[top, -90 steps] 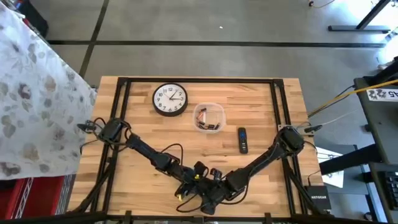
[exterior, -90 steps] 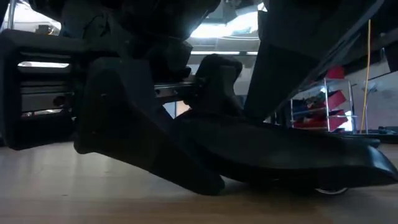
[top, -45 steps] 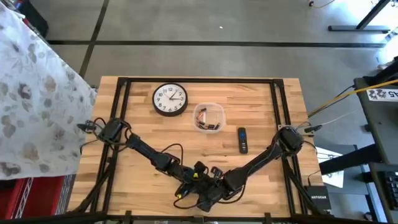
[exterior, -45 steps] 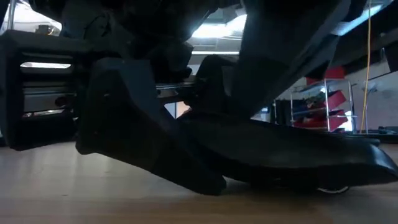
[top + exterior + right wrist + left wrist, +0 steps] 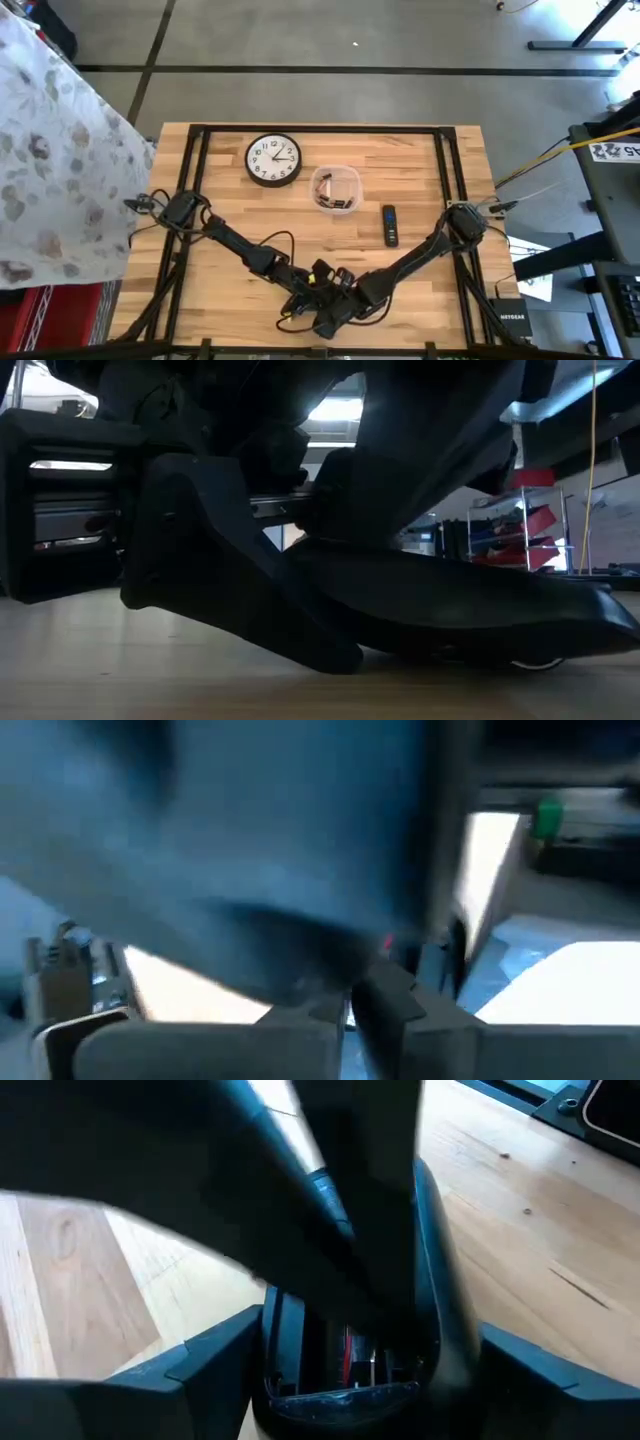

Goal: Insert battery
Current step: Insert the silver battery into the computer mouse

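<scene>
Both arms reach down to the near edge of the worktop (image 5: 420,270) and meet there. The left gripper (image 5: 318,283) and the right gripper (image 5: 335,312) sit close together, right over a dark remote (image 5: 350,1350) with its back cover off.

In the left wrist view, the remote lies straight ahead of the left gripper, between its two fingers. They look closed on its sides, so I think this gripper holds it in place. The battery slot is open, with a bit of red and metal inside. A dark blurred shape crosses in front of it, likely the other arm. I cannot tell if the right gripper is open or closed, or if a battery is in it.

Farther off from both grippers are a clock (image 5: 273,160), a clear tub (image 5: 335,189) of small parts and a second remote (image 5: 390,224).

The battery does not look seated yet. Pushing it in and closing the cover are probably still left.
</scene>
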{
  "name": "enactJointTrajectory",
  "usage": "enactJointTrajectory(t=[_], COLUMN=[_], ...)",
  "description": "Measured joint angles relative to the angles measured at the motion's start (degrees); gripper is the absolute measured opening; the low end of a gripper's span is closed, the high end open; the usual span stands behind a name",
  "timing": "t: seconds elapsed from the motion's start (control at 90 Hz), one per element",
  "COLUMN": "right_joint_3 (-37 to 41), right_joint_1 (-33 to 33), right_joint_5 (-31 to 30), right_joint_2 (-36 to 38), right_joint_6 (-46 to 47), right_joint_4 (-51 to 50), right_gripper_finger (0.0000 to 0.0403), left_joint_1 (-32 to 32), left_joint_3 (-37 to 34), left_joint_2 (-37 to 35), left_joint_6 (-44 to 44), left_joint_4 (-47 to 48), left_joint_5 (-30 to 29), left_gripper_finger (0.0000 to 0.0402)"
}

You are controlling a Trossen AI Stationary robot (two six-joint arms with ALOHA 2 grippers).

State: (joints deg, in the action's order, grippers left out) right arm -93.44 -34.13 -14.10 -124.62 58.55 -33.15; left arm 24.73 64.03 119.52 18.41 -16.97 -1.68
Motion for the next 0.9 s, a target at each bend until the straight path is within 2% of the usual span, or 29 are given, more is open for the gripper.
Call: enactJointTrajectory(t=[0.211, 0.9], right_joint_3=[-1.60, -1.34], right_joint_1=[0.00, 0.06], right_joint_5=[0.88, 2.86], right_joint_2=[0.60, -0.89], right_joint_6=[4.08, 3.04], right_joint_4=[-7.24, -4.41], right_gripper_finger=[0.0000, 0.0000], left_joint_1=[0.20, 0.31], left_joint_3=[0.04, 0.04], left_joint_2=[0.00, 0.00], left_joint_6=[0.44, 0.83], left_joint_4=[0.06, 0.26], left_joint_5=[-0.05, -0.09], left_gripper_finger=[0.0276, 0.0276])
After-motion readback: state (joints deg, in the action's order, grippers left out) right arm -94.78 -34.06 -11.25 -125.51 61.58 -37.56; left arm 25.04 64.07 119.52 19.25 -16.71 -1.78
